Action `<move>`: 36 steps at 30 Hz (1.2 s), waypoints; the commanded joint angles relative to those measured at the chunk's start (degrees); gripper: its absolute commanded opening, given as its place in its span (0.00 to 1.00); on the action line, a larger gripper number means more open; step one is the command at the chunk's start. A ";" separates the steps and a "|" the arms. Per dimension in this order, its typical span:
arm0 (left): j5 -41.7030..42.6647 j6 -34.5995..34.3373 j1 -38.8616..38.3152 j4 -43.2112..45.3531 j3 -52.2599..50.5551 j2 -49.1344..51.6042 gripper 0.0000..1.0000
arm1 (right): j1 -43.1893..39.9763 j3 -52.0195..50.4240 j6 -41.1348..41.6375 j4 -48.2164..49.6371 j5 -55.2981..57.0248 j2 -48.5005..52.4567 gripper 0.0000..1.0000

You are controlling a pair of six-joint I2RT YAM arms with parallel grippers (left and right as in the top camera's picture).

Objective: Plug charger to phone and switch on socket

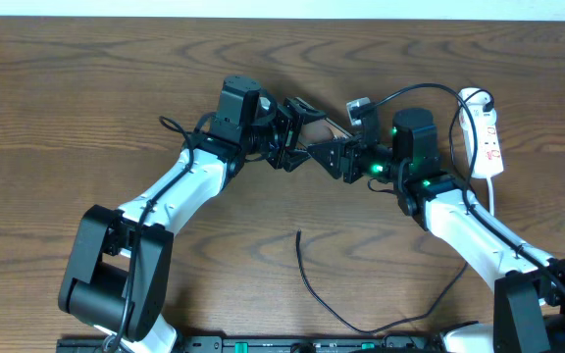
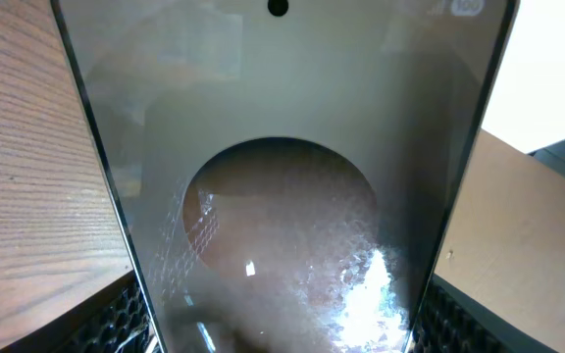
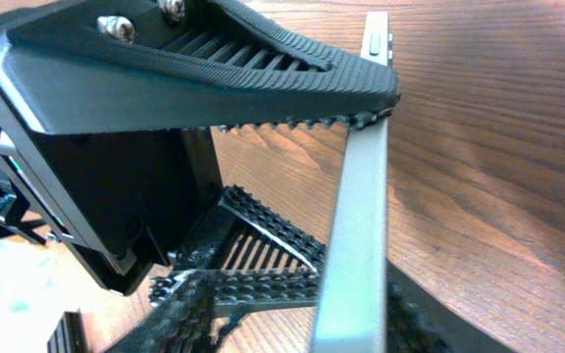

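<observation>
Phone (image 2: 282, 196): off the table, up at centre-back between the two arms; glass face fills the left wrist view, camera hole at the top.
Left gripper (image 1: 284, 137): clenched on the phone, ribbed pads pressed against both long edges.
Right gripper (image 1: 333, 155): up against the phone from the other side; fingers still open, closing around its two faces. Not yet a real clamp.
Charger (image 1: 332, 304): slack on the table, well apart from the phone; plug tip (image 1: 299, 233) lies free and points toward the grippers. Far end disappears near the base of the right arm.
Socket (image 1: 489, 137): white strip flat at the right, beside the right arm, no gripper near it. Switch position too small to read.
Done: phone picked up and presented, nothing more.
Left: grab the plug tip, seat it in the phone port, then press the socket switch. By my reading, an early stage.
Catch: both grippers busy at the phone, so one probably needs freeing for the cable.
Table (image 1: 86, 98): dark brown wood grain, matte, some glare in the right wrist view.
Room: little to see beyond a pale strip (image 1: 263, 8) along the far edge.
</observation>
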 commanded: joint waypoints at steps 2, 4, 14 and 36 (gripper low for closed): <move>1.44 -0.37 -0.15 0.72 0.63 -1.51 0.08 | 1.97 0.72 -0.61 -0.22 2.03 0.28 0.37; 1.44 -0.35 -0.15 0.72 0.63 -1.51 0.07 | 2.12 0.72 -0.61 -0.24 2.19 0.28 0.31; 1.40 -0.33 -0.15 0.72 0.63 -1.51 0.38 | 2.10 0.72 -0.46 -0.52 2.19 0.28 0.01; 8.98 2.54 0.31 8.44 0.63 -1.53 0.93 | -9.68 0.72 55.84 -1.29 10.12 0.28 0.02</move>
